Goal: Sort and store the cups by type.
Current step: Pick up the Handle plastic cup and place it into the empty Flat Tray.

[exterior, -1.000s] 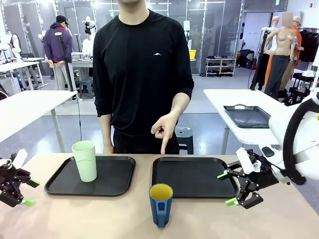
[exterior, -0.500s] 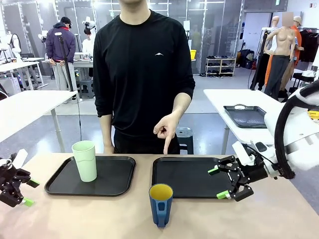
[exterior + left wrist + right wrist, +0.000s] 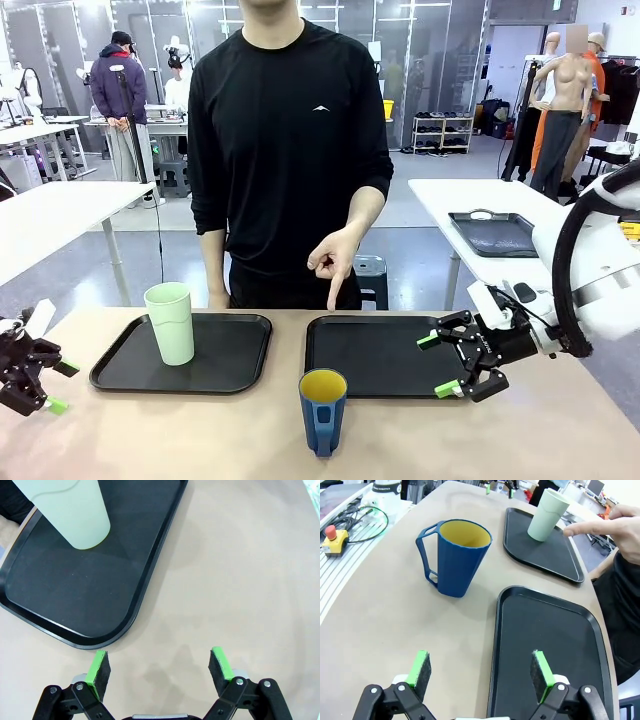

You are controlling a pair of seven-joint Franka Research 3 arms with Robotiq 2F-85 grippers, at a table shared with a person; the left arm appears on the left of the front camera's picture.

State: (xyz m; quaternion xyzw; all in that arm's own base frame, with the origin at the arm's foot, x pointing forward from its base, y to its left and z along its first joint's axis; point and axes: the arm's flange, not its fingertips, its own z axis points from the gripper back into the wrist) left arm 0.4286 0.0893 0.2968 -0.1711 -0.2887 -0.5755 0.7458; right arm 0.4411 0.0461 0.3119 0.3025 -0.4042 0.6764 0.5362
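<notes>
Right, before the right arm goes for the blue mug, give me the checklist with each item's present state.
1. Right gripper open and empty: ok.
2. Blue mug upright on the bare table, in front of the trays, handle toward the robot: ok.
3. Right tray has free room: ok, nothing on it.
4. Person's hand clear of that tray: cannot tell; a finger points down near its far rim.
5. Mint tumbler upright on the left tray: ok.
6. Left gripper open, apart from the mug and the tumbler: ok.
</notes>
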